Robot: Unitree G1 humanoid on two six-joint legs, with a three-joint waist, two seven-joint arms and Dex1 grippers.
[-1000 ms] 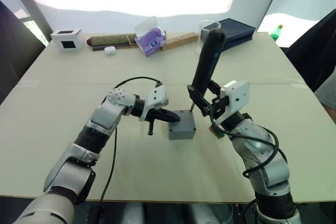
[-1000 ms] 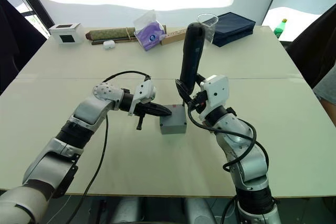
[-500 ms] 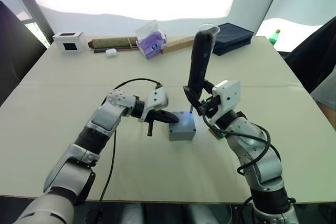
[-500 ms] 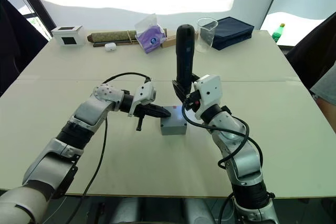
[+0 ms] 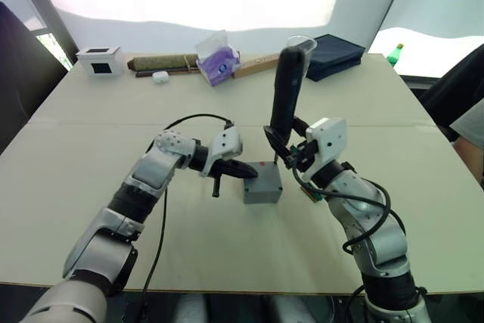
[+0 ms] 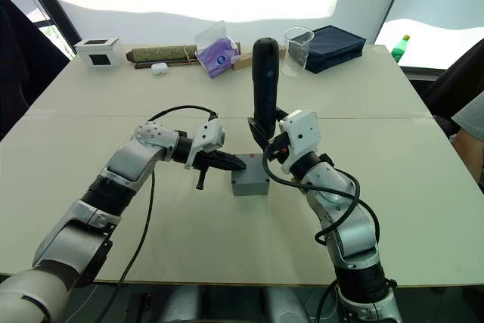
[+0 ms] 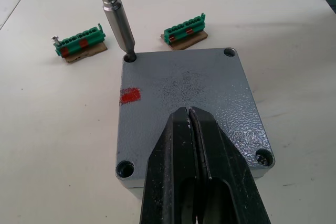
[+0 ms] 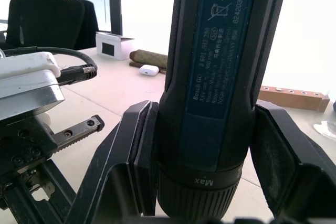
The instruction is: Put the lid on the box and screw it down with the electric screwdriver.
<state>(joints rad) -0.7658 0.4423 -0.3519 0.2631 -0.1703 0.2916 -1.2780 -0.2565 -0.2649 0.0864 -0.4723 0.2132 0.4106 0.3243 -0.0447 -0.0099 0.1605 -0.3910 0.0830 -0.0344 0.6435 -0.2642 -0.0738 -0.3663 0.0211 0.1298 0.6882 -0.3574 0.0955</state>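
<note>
Lid [image 7: 191,98] already sits flush on the box [image 5: 262,184], mid-surface [image 5: 227,255]. Electric screwdriver [image 6: 264,85], clamped in the right tool [image 5: 291,153], has its bit in one corner hole; two others look empty. Left tool [image 7: 195,145], fingers together, presses the lid.

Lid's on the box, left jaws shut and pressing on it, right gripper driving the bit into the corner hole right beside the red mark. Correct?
Correct. In the left wrist view the electric screwdriver works the lid's corner hole nearest the red mark; the rest holds.
</note>
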